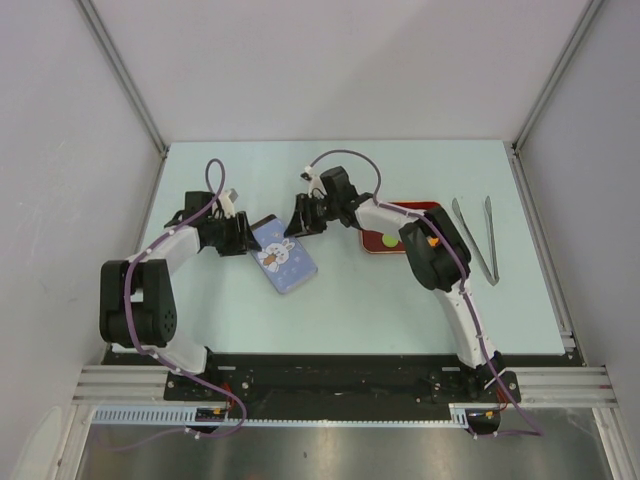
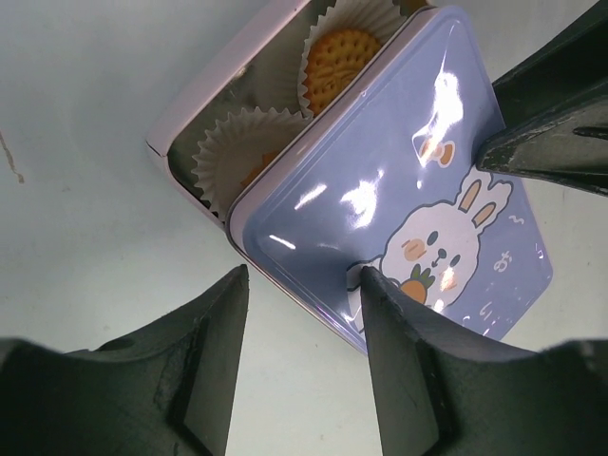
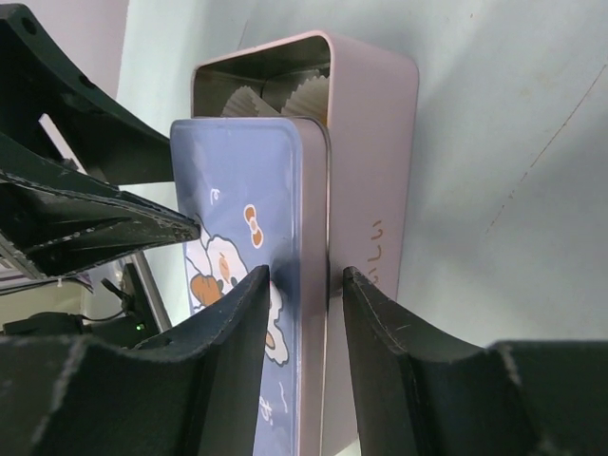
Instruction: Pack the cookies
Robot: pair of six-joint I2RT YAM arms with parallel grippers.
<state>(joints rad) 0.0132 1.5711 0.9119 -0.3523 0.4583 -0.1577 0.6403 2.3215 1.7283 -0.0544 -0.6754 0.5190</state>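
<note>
A pink tin (image 2: 195, 123) lies on the table with its blue bunny lid (image 2: 399, 190) slid partly over it. The uncovered end shows white paper cups (image 2: 233, 152), one holding an orange round cookie (image 2: 337, 57); another orange cookie just peeks out under the lid. My left gripper (image 2: 302, 290) is open at the lid's near corner, one finger over the lid. My right gripper (image 3: 302, 285) is part open, one finger over the lid (image 3: 237, 190) and one by the tin's side wall (image 3: 370, 142). In the top view both grippers, left (image 1: 243, 236) and right (image 1: 297, 222), flank the tin (image 1: 283, 257). A green cookie (image 1: 388, 240) lies on the red tray (image 1: 372, 245).
Metal tongs (image 1: 478, 238) lie on the table at the right. The red tray sits just right of the tin, mostly under my right arm. Grey walls close in the table on three sides.
</note>
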